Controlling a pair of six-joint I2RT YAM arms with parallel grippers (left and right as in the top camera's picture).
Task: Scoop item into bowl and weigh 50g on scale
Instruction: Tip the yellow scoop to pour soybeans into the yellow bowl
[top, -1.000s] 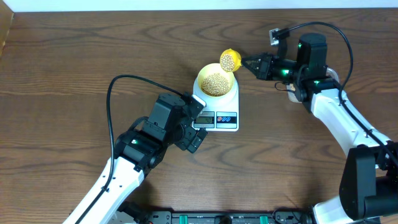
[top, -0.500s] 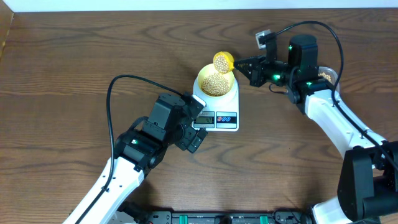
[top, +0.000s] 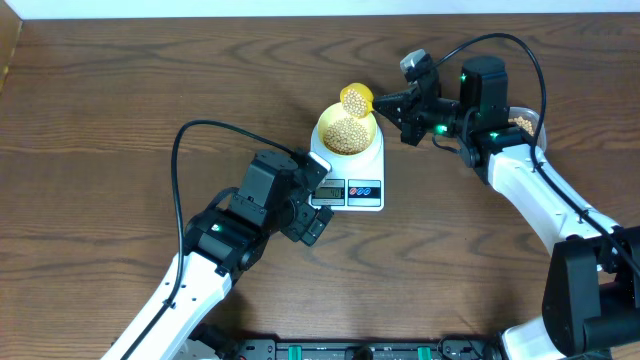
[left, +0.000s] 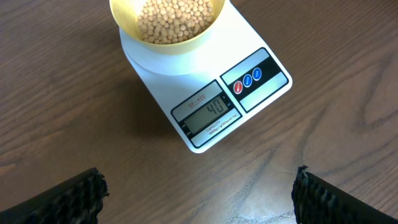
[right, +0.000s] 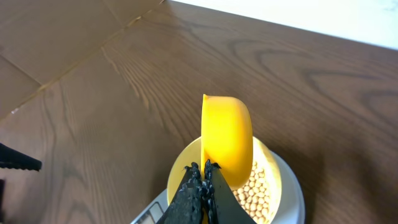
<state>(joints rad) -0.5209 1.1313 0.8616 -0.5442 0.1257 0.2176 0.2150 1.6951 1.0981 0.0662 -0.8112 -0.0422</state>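
The pale-yellow bowl (top: 347, 132) stands on the white scale (top: 351, 175) and holds tan beans (left: 172, 18). The scale's display (left: 211, 112) reads 40. My right gripper (top: 392, 103) is shut on the handle of a yellow scoop (top: 355, 99) that holds beans and is tilted over the bowl's far rim. In the right wrist view the scoop (right: 227, 138) shows its underside above the bowl (right: 180, 174). My left gripper (left: 198, 193) is open and empty, hovering just in front of the scale.
A clear tub with beans (top: 524, 124) is partly hidden behind the right arm at the right. A black cable (top: 185, 140) loops over the table left of the scale. The table's far edge runs along the top.
My right gripper has moved left with the scoop, from beside the bowl to over its far rim, and has tilted it further. The left arm has not moved.
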